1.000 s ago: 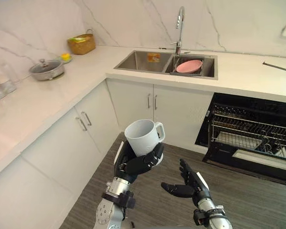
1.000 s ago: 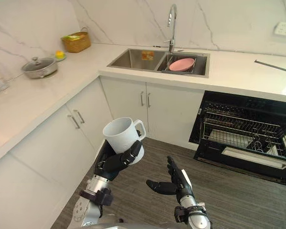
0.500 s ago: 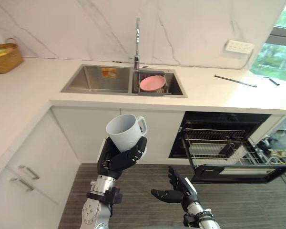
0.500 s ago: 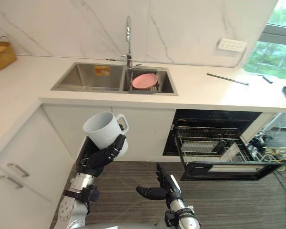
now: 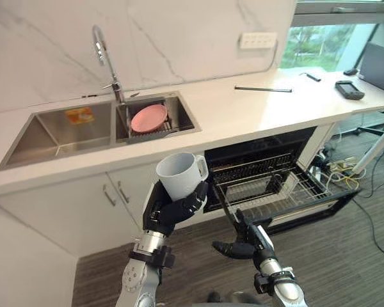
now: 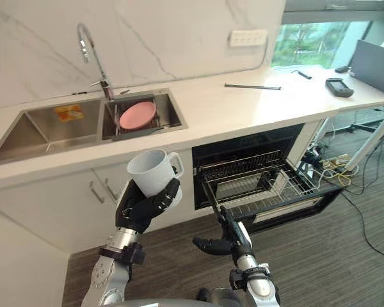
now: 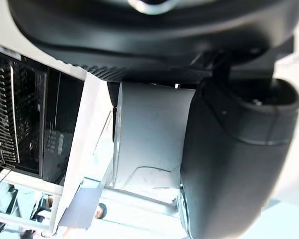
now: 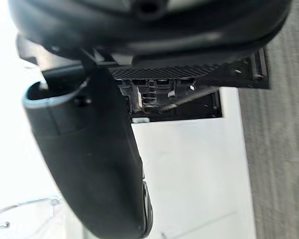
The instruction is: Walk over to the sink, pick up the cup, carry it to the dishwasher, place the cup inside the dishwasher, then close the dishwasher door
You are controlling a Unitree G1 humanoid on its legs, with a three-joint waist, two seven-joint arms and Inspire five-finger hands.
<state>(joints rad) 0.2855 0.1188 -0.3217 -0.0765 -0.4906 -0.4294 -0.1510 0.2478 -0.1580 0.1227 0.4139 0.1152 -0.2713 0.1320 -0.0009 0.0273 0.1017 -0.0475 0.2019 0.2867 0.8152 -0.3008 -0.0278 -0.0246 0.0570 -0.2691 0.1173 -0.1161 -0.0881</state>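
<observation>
A white cup [image 5: 182, 174] with a handle on its right side is held upright in front of the cabinets, with my left hand [image 5: 168, 212] shut round its lower half; the cup's wall [image 7: 149, 134] shows close up in the left wrist view. My right hand [image 5: 246, 240] hangs open and empty lower down, in front of the dishwasher. The dishwasher [image 5: 269, 169] stands open under the counter right of the sink [image 5: 57, 128], its wire rack [image 5: 275, 188] pulled out over the lowered door [image 5: 320, 204].
A pink plate [image 5: 147, 118] lies in the sink's right basin under the tap [image 5: 102, 57]. White cabinet doors [image 5: 83, 204] sit below the sink. A thin rod [image 5: 264, 89] and dark objects [image 5: 349, 89] lie on the counter at the right. Cables [image 5: 336, 169] lie on the floor beyond the dishwasher.
The camera has swung to the right: sink and dishwasher have shifted left in the picture, and the window end of the counter has come into sight. The cup stays in my left hand.
</observation>
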